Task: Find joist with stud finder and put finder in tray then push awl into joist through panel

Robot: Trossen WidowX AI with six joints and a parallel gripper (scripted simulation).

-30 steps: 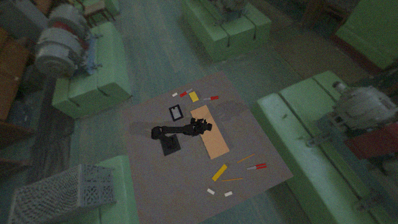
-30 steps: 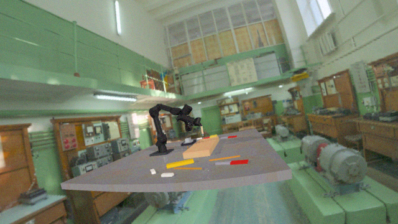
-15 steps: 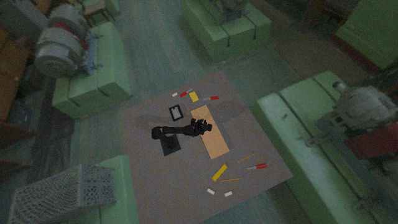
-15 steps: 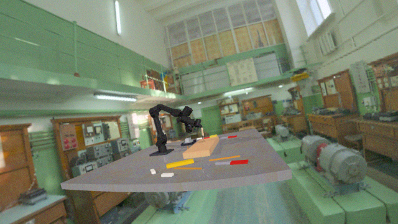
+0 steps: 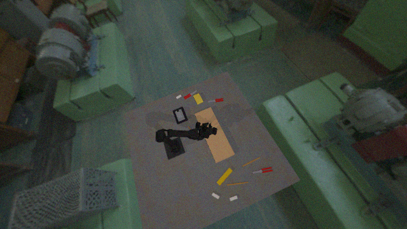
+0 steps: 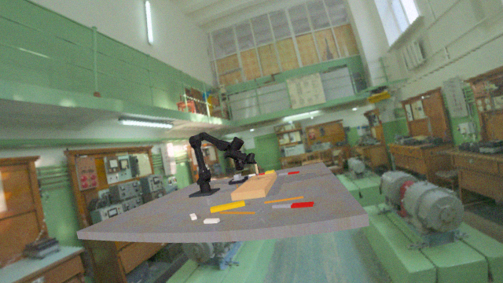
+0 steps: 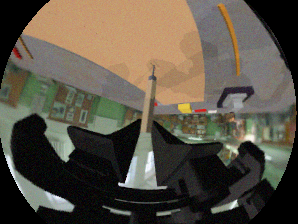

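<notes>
My gripper (image 5: 213, 130) (image 6: 255, 159) (image 7: 146, 122) is shut on the awl (image 6: 256, 169) (image 7: 148, 107) by its handle. The awl points down at the floor panel (image 5: 221, 143) (image 6: 251, 189) (image 7: 110, 30), nearly upright in the exterior view. Its thin metal tip is at or just above the panel top, beside a small dark mark; I cannot tell whether it touches. The grey stud finder (image 5: 180, 114) (image 6: 238, 178) (image 7: 239, 102) lies in the black-rimmed tray (image 5: 176, 117) (image 7: 221, 98), between the arm and the panel's far end. The joist is hidden.
A yellow block (image 5: 198, 98) (image 7: 184, 108), red-handled tools (image 5: 219, 100) and a white block (image 5: 179, 97) lie past the panel's far end. A yellow bar (image 5: 224, 176) (image 6: 228, 206), orange sticks (image 5: 251, 161), another red-handled tool (image 6: 302, 204) and white blocks (image 5: 233, 198) lie near its other end.
</notes>
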